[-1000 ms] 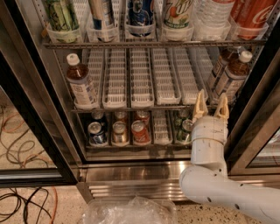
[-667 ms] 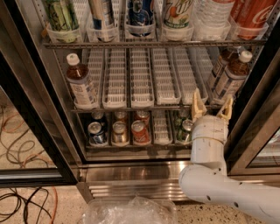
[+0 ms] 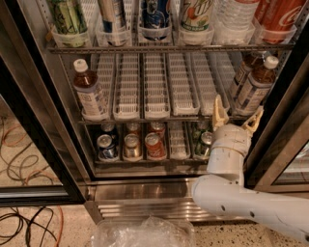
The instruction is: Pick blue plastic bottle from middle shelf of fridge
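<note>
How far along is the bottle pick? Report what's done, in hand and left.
Done: the fridge stands open, and the gripper, open, is up at the right end of the middle shelf. In hand: lining up on the blue plastic bottle, which stands upright just beyond the gripper, not yet gripped. Left: move in around it, shut on it and lift it off the shelf.

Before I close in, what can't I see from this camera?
Camera view:
- Base of the blue plastic bottle: in view between the open fingers, at the right front of the middle shelf.
- Its label print: too small.
- Top-row drinks: cut off by the upper edge.
</note>
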`<state>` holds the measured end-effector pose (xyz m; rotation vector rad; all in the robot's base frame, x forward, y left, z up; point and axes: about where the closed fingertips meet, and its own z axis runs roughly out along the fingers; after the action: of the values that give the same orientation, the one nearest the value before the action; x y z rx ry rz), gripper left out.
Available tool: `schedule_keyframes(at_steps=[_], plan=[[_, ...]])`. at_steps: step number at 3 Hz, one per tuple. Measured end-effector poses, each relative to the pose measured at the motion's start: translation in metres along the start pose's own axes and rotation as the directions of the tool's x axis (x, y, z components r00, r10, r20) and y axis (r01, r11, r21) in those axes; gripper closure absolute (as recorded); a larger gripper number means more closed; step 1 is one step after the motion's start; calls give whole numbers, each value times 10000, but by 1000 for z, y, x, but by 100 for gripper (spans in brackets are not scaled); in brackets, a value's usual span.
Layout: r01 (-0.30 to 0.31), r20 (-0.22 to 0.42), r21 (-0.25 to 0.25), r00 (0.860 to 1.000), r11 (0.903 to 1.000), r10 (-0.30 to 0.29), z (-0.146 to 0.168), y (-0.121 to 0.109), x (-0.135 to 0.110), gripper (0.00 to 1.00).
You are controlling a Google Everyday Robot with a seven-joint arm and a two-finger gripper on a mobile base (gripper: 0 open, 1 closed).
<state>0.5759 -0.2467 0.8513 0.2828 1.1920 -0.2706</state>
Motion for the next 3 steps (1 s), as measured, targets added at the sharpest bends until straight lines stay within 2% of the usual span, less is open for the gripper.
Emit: schedule_keyframes(at_steps=[1,2,3], plan=[[13,118,670,9999,9978,-21,6,-9,2,41],[-32,74,1201,10000,9928,23,7,-17,5,44],[-44,104,1545,9999,9880,28,11,-23,6,32]])
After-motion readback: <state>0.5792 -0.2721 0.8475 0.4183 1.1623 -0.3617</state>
